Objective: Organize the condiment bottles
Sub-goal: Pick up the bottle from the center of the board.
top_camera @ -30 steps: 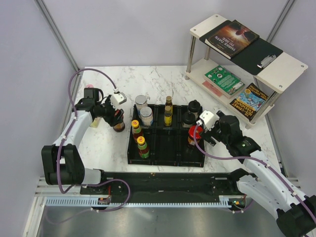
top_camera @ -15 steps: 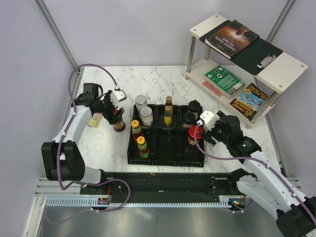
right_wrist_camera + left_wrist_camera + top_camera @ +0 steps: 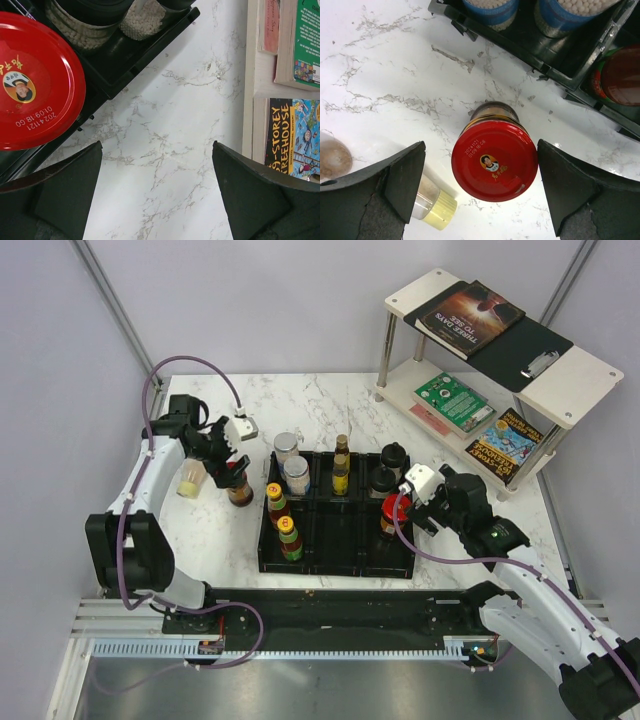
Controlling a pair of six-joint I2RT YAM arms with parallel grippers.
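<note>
Top external. Found left hand (image 3: 232,468) spread wide above dark red-capped jar (image 3: 240,490), standing upright on the desk (image 3: 215,540) just beside the left rim of the tray (image 3: 335,568). Noted pale shaker (image 3: 190,480) near it on the side away from the tray, bare marble beyond to the desk's left edge. Logged right hand (image 3: 403,502) spread too, at the tray's right rim beside red-lidded jar (image 3: 392,508) in the right-hand column. Saw open desk between that rim and the shelf unit (image 3: 590,370).

Left wrist. Looked straight down on dark red-capped jar (image 3: 495,160) between the two fingers (image 3: 405,182), clear gap on the left, hardly any on the right, no contact. Spotted pale shaker (image 3: 435,205) just beside one finger, partly hidden by it; tray (image 3: 545,67) corner near, top right.

Right wrist. Saw fingers (image 3: 65,192) apart over bare desk (image 3: 160,150), nothing between. Placed red-lidded jar (image 3: 35,80) at upper left inside tray (image 3: 125,65) rim; books (image 3: 295,140) on the shelf along the right edge.
</note>
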